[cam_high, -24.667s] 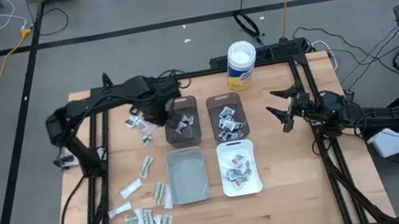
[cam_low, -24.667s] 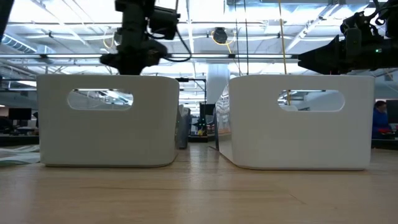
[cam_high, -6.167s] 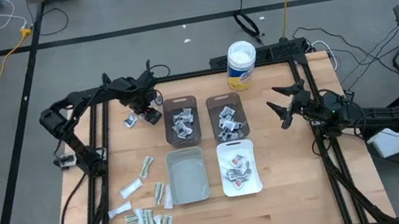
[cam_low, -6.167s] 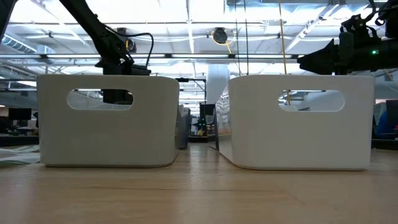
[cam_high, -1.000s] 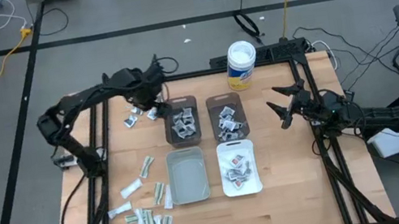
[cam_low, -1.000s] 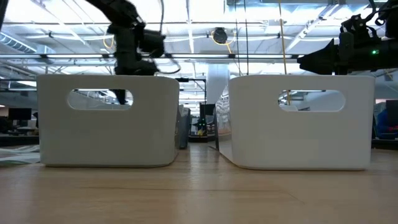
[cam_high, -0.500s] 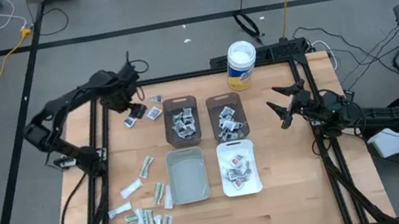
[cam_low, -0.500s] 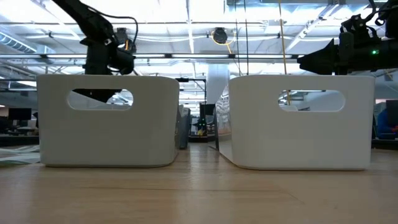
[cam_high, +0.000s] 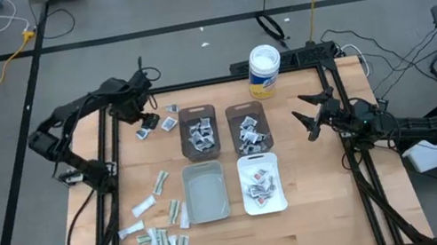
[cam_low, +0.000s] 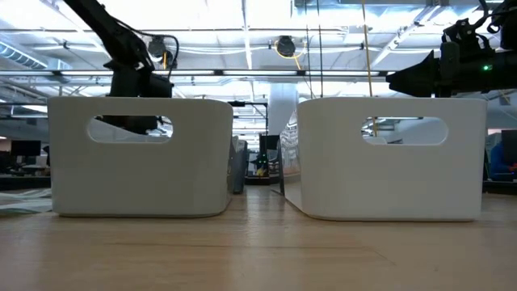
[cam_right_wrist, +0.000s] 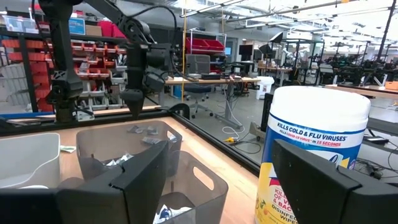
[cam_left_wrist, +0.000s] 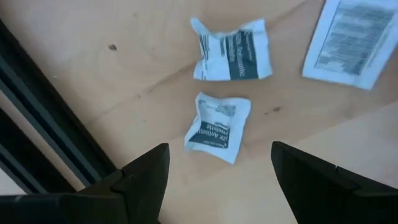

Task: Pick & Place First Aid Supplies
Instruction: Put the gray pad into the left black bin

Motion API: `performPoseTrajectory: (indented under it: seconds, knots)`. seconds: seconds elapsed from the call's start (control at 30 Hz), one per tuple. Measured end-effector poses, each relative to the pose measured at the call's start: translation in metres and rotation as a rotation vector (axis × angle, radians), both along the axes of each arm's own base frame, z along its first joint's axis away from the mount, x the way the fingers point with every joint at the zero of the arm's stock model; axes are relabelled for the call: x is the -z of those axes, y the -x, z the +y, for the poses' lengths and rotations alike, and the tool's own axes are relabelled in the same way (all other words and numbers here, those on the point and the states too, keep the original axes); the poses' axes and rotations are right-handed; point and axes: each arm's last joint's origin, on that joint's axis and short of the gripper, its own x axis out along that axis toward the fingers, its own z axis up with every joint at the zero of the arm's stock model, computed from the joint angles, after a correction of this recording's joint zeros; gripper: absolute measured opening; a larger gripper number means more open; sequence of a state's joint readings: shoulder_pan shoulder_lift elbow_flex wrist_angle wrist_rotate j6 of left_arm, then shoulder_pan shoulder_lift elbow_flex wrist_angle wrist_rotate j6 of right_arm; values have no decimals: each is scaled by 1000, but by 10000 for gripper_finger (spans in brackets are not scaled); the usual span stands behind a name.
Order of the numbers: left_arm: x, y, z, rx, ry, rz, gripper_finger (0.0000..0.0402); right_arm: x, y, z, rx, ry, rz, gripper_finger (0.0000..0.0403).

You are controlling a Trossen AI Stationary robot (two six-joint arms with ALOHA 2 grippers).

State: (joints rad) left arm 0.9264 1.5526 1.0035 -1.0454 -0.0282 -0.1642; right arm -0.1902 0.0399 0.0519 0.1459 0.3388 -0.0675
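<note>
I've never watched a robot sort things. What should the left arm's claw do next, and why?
Probably lower straight down and close. The left gripper hangs open above a small packet lying loose on the table, which sits between its fingers, not yet touched.

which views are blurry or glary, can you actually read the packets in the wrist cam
Left wrist view: the packets are soft, print only partly readable, and the left tool is a dark blur. Low view: bright ceiling lights behind the white bins, arms in silhouette. Right wrist view: the tub label is sharp.
</note>
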Motion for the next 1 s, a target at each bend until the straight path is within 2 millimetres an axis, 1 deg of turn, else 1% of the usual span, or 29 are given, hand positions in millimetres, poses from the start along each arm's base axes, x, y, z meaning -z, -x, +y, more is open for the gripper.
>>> performPoseTrajectory:
  seconds: [0.37,0.53,0.63,0.87,0.93,1.0]
  knots:
    - [35,-8,8,9,115,84,282,0,0,0,0,0,0,279]
    - [44,-12,7,72,194,36,282,0,0,0,0,0,0,279]
    - [49,-15,8,114,200,38,282,0,0,0,0,0,0,279]
    - [53,-18,9,124,194,36,280,0,0,0,0,0,0,279]
    - [53,-18,9,126,194,35,269,0,0,0,0,0,0,279]
    - [53,-18,9,126,193,34,245,0,0,0,0,0,0,279]
